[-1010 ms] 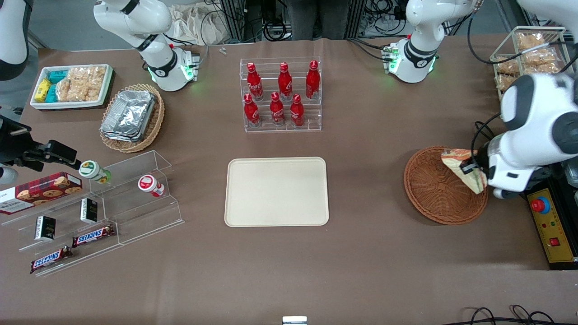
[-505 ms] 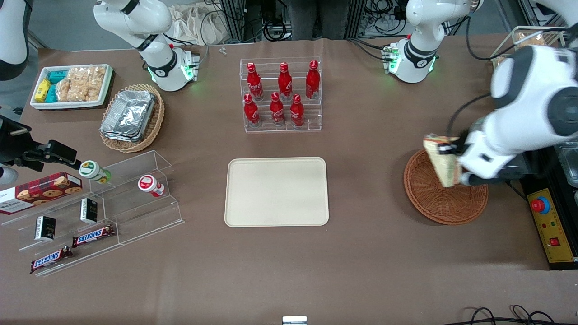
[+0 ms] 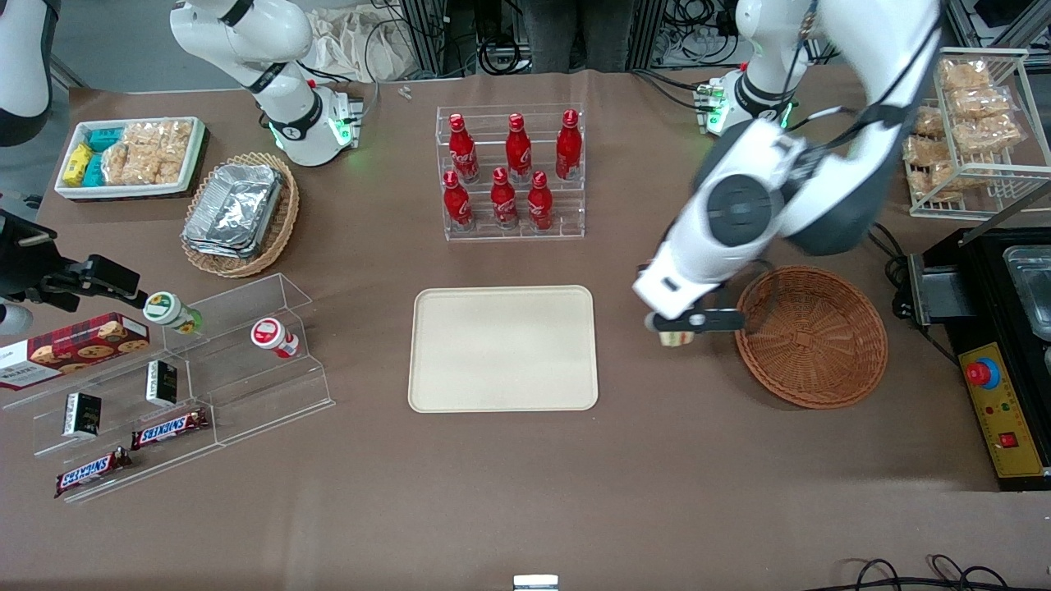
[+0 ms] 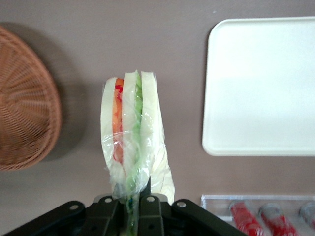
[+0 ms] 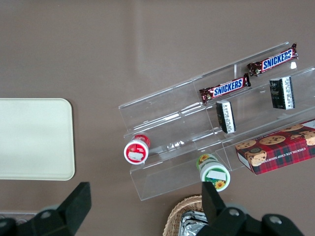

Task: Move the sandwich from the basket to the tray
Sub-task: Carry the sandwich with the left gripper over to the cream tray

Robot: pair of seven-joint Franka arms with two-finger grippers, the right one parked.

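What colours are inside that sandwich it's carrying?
Green, orange and red between pale bread; the gripper holds the sandwich, clearest in the left wrist view.

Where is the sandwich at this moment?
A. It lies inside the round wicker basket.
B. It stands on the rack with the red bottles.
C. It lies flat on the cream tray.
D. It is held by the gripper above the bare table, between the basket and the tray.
D: the gripper is shut on the sandwich, which hangs over bare table between the basket and the tray, touching neither.
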